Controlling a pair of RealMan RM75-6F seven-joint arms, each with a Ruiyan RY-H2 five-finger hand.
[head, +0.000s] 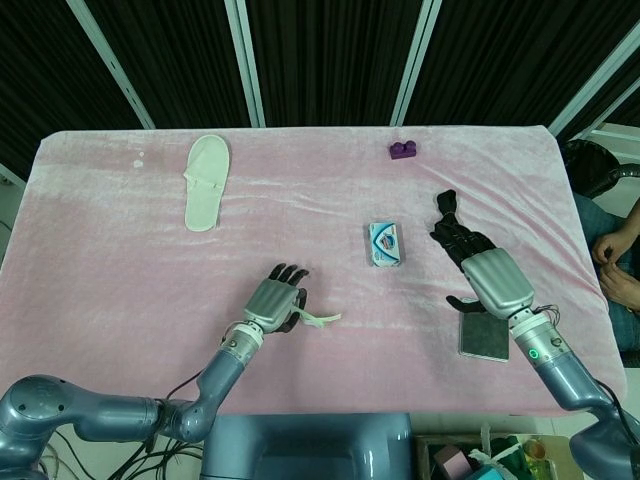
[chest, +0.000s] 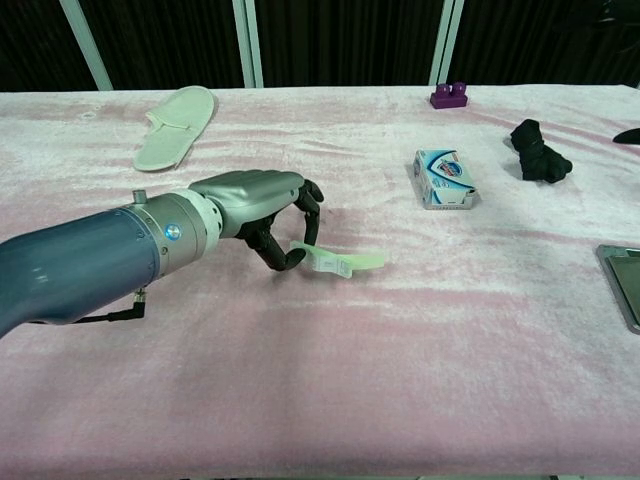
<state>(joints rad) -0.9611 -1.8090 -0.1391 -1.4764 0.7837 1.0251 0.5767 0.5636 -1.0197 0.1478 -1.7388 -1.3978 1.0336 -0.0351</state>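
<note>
At the upper left of the head view a white slipper (head: 206, 181) lies on the pink tablecloth (head: 120, 270). Lower centre, the left hand (head: 276, 303) pinches one end of a pale green strip (chest: 338, 262), its other end pointing right. A soap box (head: 385, 243) sits right of centre, a purple block (head: 402, 151) above it. At right, the right hand (head: 482, 271) holds nothing, fingers spread beside a black cloth (chest: 538, 151), above a dark tray (head: 484, 335).

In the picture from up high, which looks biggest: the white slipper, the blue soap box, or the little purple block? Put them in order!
Biggest to smallest in the head view:
1. White slipper
2. Blue soap box
3. Purple block

The block sits farthest from the camera, so it may look a bit smaller than it really is.
</note>
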